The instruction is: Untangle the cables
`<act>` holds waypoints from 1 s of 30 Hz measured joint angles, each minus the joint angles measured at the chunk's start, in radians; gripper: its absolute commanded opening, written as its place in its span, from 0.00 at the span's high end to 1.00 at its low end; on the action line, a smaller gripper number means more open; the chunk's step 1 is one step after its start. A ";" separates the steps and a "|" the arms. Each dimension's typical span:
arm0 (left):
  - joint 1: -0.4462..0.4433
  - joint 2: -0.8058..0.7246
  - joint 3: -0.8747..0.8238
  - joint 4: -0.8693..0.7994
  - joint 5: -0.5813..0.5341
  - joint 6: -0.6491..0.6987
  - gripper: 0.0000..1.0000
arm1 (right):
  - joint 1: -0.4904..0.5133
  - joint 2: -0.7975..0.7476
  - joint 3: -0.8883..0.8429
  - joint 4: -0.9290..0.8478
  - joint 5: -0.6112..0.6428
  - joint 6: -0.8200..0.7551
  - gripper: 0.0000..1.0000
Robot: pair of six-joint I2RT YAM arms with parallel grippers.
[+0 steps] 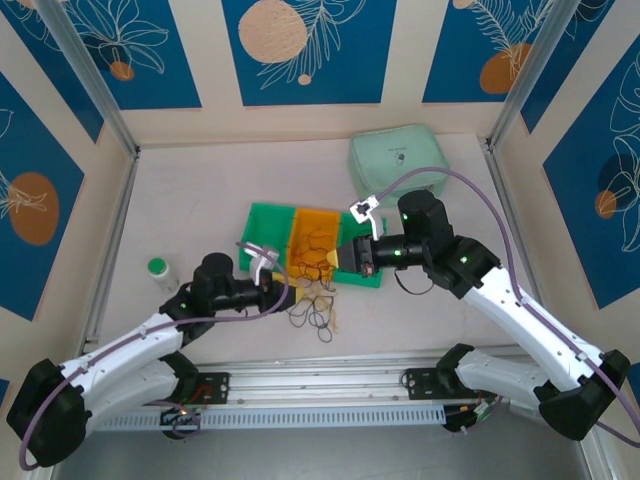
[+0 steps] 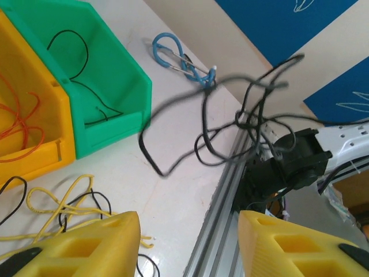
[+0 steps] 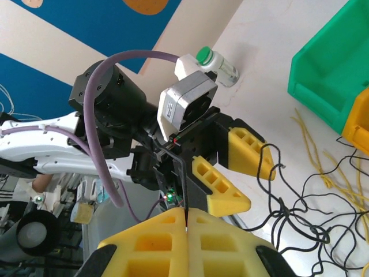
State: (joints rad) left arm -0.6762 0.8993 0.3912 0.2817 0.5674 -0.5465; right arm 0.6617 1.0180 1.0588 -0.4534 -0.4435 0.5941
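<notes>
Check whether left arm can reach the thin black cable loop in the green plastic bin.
Probably yes: left pincer hangs open close to the green bin, black cable loop lies uncovered; hanging black tangle could snag.

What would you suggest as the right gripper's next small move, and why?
Probably pull the right gripper gently back from the left gripper: it is shut on a black cable running straight toward the left one, whose fingers are open, so the strand should slide free.
</notes>
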 measured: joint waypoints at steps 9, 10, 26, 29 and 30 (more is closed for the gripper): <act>0.000 0.099 -0.036 0.231 0.038 -0.111 0.57 | -0.014 0.000 -0.029 0.073 -0.073 0.046 1.00; 0.000 0.105 -0.039 0.245 0.040 -0.119 0.57 | -0.016 -0.001 -0.031 0.080 -0.079 0.049 1.00; 0.000 0.139 -0.044 0.393 0.090 -0.190 0.86 | -0.042 -0.003 -0.083 0.176 -0.119 0.096 1.00; 0.000 0.168 -0.043 0.413 0.107 -0.203 1.00 | -0.042 -0.003 -0.093 0.195 -0.123 0.104 1.00; 0.000 0.176 -0.043 0.416 0.111 -0.208 1.00 | -0.043 -0.003 -0.094 0.199 -0.123 0.106 1.00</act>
State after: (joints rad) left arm -0.6762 1.0756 0.3481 0.6975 0.6785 -0.7540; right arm 0.6186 1.0153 0.9649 -0.2543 -0.5663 0.7006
